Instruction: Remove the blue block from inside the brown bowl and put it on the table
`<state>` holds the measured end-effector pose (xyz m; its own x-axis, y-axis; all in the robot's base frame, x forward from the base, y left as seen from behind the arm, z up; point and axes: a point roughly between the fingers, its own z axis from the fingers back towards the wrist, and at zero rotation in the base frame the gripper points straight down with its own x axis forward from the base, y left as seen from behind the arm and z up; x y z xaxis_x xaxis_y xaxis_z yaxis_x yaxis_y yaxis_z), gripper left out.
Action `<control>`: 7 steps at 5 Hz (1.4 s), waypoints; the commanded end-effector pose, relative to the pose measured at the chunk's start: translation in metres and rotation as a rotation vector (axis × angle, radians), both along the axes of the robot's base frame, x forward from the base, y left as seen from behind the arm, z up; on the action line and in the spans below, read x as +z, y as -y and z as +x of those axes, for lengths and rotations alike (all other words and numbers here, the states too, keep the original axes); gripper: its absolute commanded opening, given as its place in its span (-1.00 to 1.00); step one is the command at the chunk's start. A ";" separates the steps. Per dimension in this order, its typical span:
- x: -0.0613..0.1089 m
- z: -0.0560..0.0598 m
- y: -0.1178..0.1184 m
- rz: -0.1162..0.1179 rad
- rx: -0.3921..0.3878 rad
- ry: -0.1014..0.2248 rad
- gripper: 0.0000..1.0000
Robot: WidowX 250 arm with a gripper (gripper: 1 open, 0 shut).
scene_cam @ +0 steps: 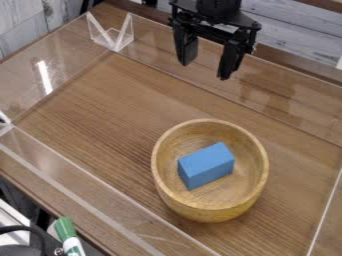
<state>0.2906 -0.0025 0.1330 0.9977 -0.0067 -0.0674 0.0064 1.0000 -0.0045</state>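
The blue block (206, 164) lies inside the brown bowl (181, 196), which sits on the table (100, 110) toward the front right. My black gripper (206, 58) hangs well above and behind the bowl, near the top of the view, pointing down. Its fingers (229, 60) are spread apart, open, with nothing between them. The gripper is clear of both bowl and block.
Clear acrylic walls (67, 190) edge the table on the front and left sides. A small clear acrylic stand (111, 30) sits at the back left corner. Pale planks run behind the table.
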 end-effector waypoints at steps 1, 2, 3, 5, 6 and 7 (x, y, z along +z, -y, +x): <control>-0.006 -0.006 0.005 -0.002 -0.011 -0.016 1.00; -0.008 -0.026 0.021 -0.002 -0.064 0.001 1.00; -0.009 -0.035 0.032 -0.003 -0.099 0.011 1.00; -0.014 -0.051 0.051 -0.009 -0.167 0.033 1.00; -0.019 -0.056 0.057 -0.013 -0.186 0.039 1.00; -0.026 -0.059 0.061 -0.022 -0.217 0.047 1.00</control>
<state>0.2273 -0.0619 0.0925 0.9727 -0.2172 -0.0818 0.2164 0.9761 -0.0186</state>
